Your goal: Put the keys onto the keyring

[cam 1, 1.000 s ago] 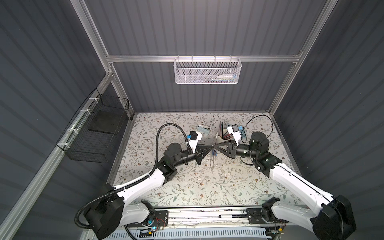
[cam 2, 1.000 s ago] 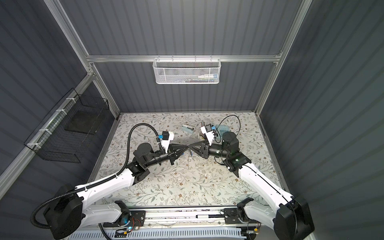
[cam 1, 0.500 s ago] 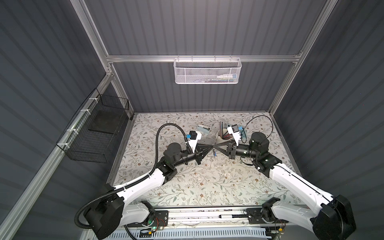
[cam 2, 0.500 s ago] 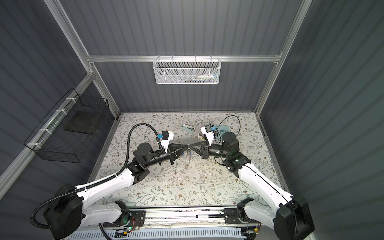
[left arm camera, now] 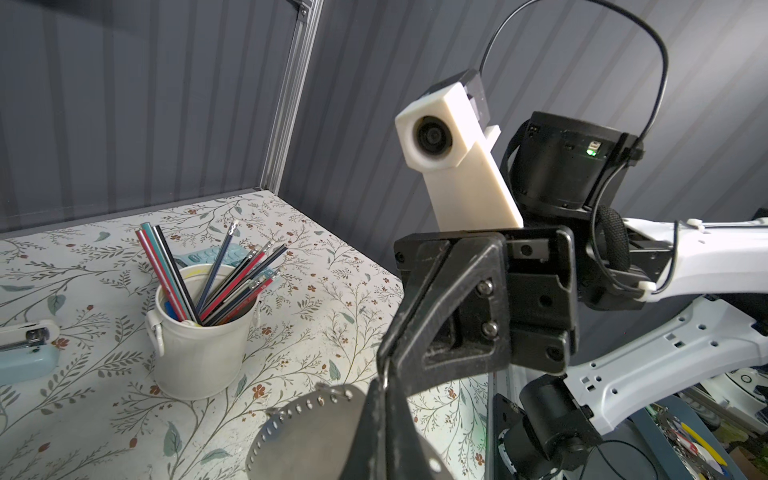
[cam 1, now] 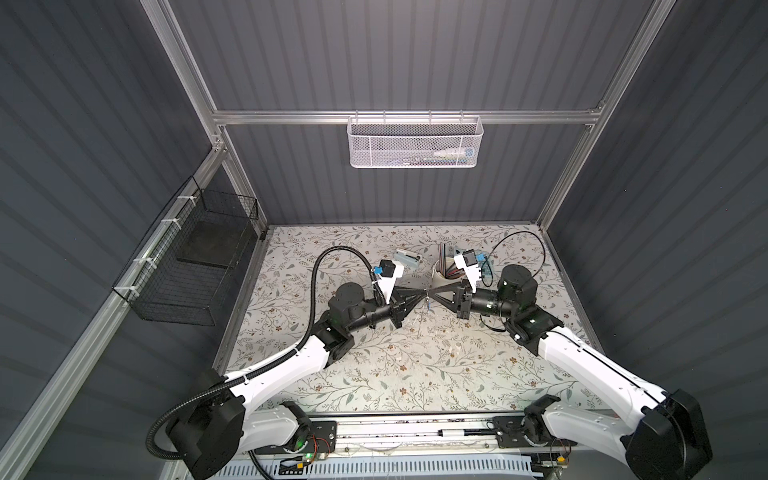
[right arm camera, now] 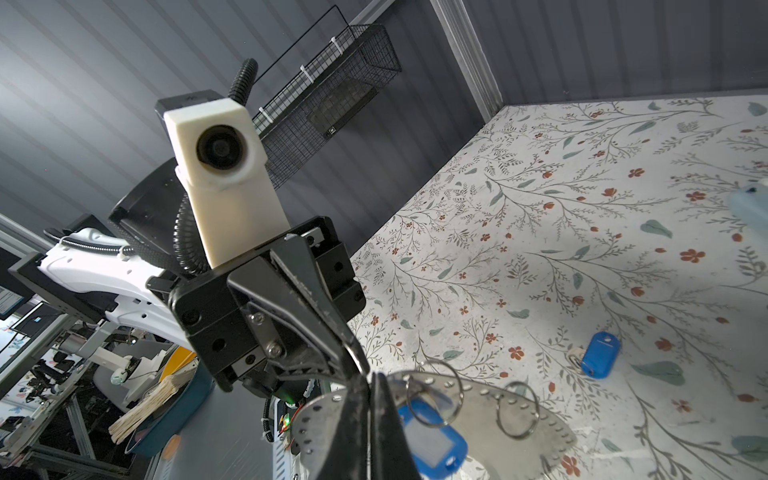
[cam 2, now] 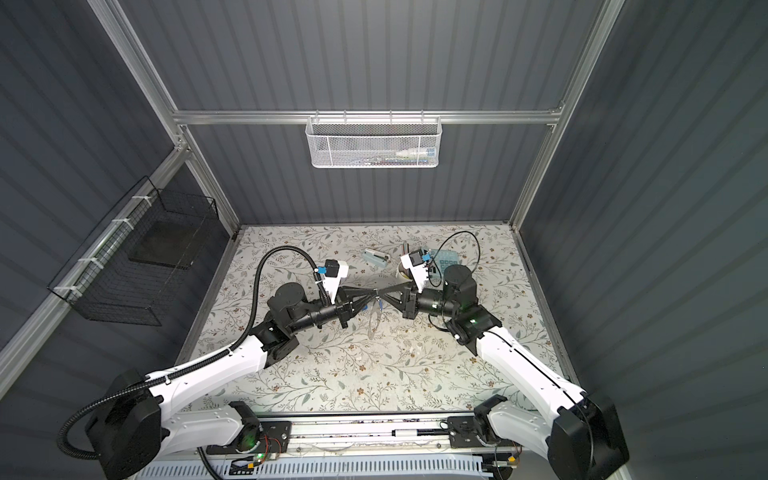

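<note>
Top views: left claw and right claw meet tip to tip mid-frame, with the keyring dangling edge-on just below them.

Left wrist view: left claw is clamped fully shut on the keyring's studded rim at bottom centre, and the right claw's tips touch it from above.

Right wrist view: right claw is closed tight too, looks like on that same rim. The hung key dangles off the keyring at the bottom. The loose key lies on the table lower right, well apart, tag's long axis near upright in frame. Guessing neither arm is clearly nearer, so one must let go first.
</note>
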Robot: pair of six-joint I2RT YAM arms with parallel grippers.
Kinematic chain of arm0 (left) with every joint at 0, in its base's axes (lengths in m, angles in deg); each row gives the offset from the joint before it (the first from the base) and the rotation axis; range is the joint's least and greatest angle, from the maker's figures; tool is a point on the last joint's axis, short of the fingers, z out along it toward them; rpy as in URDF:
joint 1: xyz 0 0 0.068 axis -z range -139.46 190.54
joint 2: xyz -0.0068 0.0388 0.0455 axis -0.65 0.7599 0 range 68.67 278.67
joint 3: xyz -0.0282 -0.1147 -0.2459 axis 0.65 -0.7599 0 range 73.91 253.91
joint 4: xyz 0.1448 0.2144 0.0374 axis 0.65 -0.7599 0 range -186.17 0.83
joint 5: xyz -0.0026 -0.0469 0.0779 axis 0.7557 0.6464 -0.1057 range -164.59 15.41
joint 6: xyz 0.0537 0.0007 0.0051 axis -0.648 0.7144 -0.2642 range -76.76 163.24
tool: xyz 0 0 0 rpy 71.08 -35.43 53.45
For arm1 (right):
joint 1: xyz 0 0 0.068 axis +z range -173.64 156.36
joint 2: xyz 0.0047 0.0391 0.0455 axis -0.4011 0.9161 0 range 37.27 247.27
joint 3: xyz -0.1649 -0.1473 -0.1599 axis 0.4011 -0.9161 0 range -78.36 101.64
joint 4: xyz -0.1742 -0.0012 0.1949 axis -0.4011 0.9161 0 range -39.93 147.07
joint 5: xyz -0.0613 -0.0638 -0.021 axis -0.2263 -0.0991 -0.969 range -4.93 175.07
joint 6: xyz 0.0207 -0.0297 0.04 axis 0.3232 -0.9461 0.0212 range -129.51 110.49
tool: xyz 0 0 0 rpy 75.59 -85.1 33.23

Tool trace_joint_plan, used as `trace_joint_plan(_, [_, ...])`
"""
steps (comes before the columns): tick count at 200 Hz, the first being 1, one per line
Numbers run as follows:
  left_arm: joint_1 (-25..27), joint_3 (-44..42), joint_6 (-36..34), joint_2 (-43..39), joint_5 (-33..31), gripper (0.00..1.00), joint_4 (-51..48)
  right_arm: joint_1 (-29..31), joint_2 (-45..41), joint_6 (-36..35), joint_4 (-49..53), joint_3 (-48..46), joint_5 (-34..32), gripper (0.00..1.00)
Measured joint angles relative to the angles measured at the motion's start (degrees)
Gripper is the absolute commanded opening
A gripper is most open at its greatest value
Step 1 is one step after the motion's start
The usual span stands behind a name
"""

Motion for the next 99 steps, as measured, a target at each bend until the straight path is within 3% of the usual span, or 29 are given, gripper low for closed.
trace_joint_plan(99, [-2.3, 6.0, -5.1, -1.0, 3.4, 0.15, -15.0, 0.1, 0.0, -7.8, 1.4, 0.0, -0.6, 0.0])
